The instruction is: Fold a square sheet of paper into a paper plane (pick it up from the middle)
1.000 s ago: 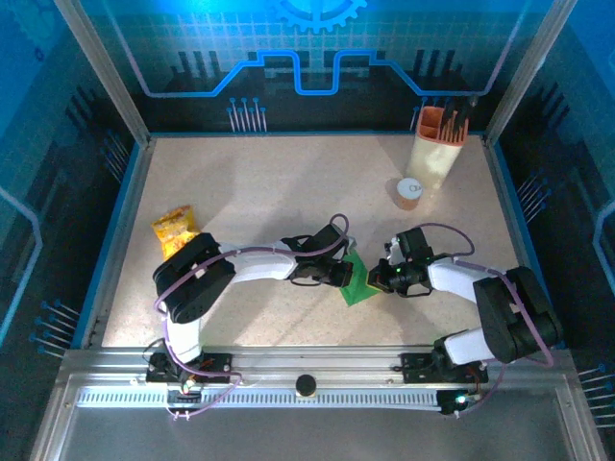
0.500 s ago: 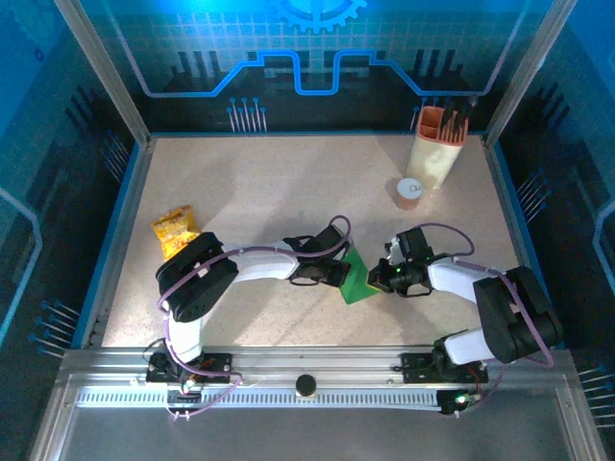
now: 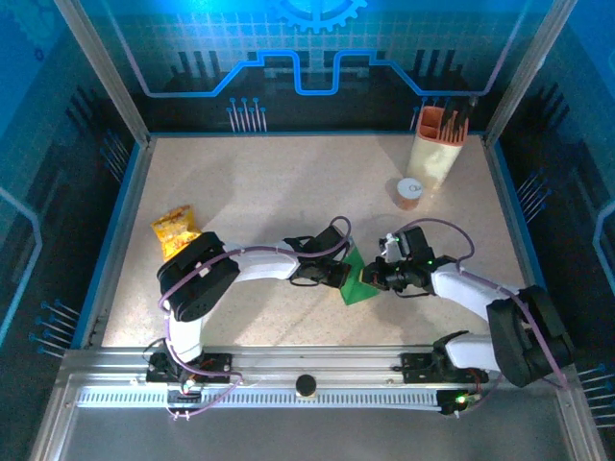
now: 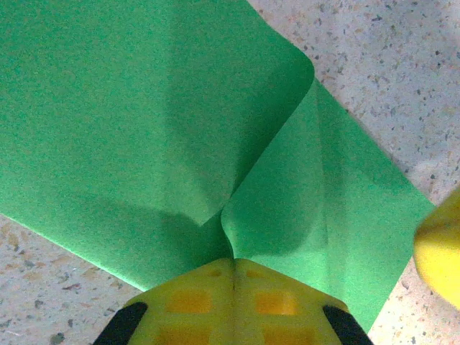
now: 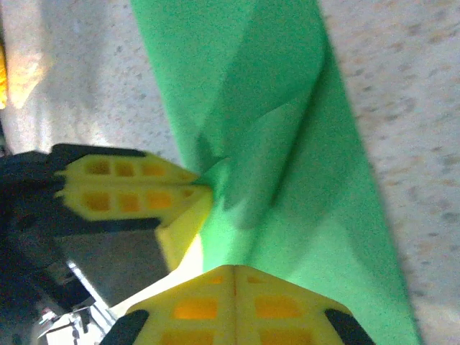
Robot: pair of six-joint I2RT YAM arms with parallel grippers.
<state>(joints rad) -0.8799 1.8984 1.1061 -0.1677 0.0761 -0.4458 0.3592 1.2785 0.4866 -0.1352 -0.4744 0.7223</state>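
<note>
Left claw (image 4: 232, 264) pinches the paper (image 4: 144, 108); right claw (image 5: 233, 273), clenched, has edged left over it, readying a fold.

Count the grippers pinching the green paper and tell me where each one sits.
1. The left gripper is shut on the left edge of the green paper. The right gripper hovers shut above the right side, facing it, mid-table toward the near side.
</note>
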